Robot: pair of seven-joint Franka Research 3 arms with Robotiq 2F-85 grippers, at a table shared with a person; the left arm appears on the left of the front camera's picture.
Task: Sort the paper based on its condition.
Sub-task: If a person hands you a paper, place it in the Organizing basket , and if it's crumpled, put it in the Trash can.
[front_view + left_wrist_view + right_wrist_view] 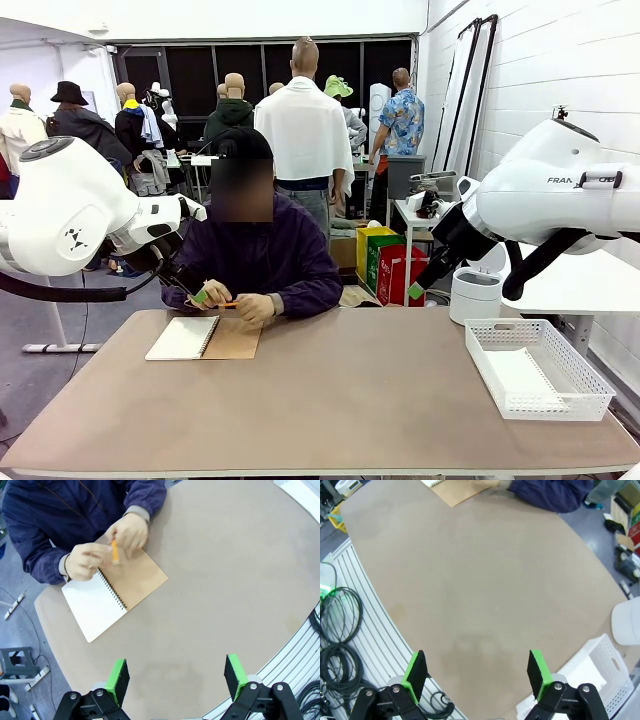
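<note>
Tan surface is seen across the whole desk (340,410), at whose far side a person (270,260) in a dark blue jacket is seated. The paper (522,378) is found as a plain white sheet laid flat inside a white perforated basket (556,404), which is set on the desk's right side, towards the near edge. How many sheets lie there cannot be told. A white round bin (475,296) is seen just behind the basket at the desk's far right. Whether it is stood on the desk cannot be told.

On the far left part of the desk a spiral-bound notebook (95,605) is laid open. A blank white page is turned up on one side and the brown card cover is spread flat on the other. An orange pencil (115,552) is held just above the notebook's far edge between one hand (82,562) and the other hand (129,532) of the person.

The left claw (176,669) is held raised over the desk's near part, with its green-padded jaws spread wide and nothing gripped. The right claw (476,666) is likewise raised over the desk's near part, jaws parted wide and nothing gripped. A corner of the basket is seen off to one side of it in the right wrist view. Both claws are set well apart from the paper and from the notebook.
</note>
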